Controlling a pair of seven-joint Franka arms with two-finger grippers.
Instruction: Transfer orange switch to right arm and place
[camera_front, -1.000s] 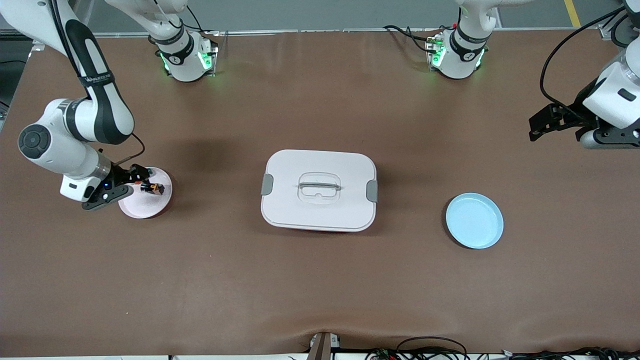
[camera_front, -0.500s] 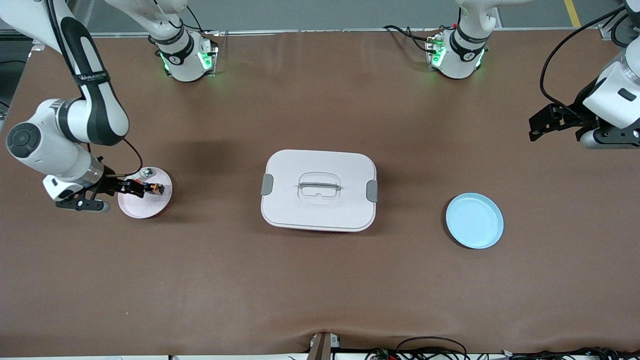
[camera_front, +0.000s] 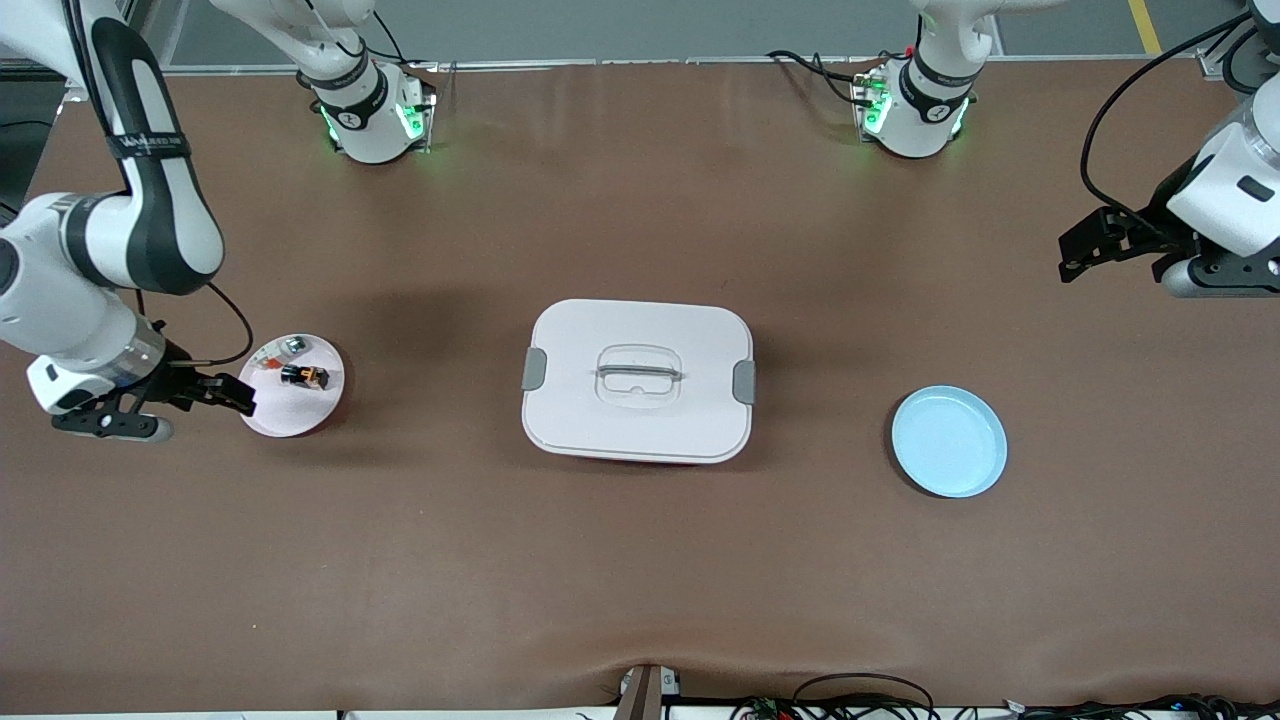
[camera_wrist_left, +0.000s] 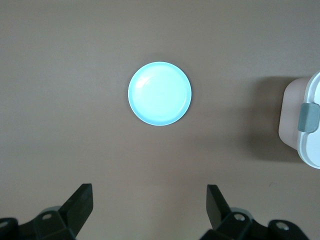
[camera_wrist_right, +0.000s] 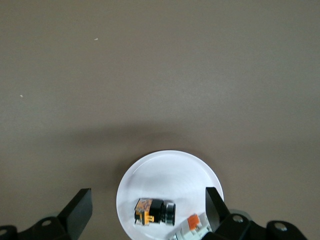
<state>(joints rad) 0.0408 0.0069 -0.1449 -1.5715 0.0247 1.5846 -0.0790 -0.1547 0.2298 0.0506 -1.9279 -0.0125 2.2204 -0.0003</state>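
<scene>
My right gripper (camera_front: 225, 393) hangs just off the rim of the pink plate (camera_front: 275, 420), at the right arm's end of the table, its fingers spread apart with nothing between them. The orange switch (camera_front: 305, 376) lies on its side on that plate, clear of my fingers. In the right wrist view the switch (camera_wrist_right: 154, 211) shows as a black stub with an orange-brown end, and the plate (camera_wrist_right: 170, 175) is cut off at the frame's edge. A small pale part (camera_front: 268, 360) lies beside the switch on the plate; in that wrist view it (camera_wrist_right: 192, 225) is half hidden by one of my fingers (camera_wrist_right: 216, 205) and partly out of frame, so I can make out only an orange-red bit on it. Something small and greenish (camera_front: 294, 345) sits at the plate's rim farther from the front camera; I cannot tell what it is.

My left gripper (camera_front: 1075, 255) waits over bare table at the left arm's end, its fingers also apart and empty; the arm runs out of the front view. Its wrist camera looks down on the blue plate (camera_wrist_left: 159, 93), which holds nothing, and on one corner of the white box (camera_wrist_left: 302, 120) with a grey latch (camera_wrist_left: 309, 117). The box (camera_front: 637, 380) sits lidded mid-table between the two plates, the blue plate (camera_front: 948, 441) a little nearer the front camera.
</scene>
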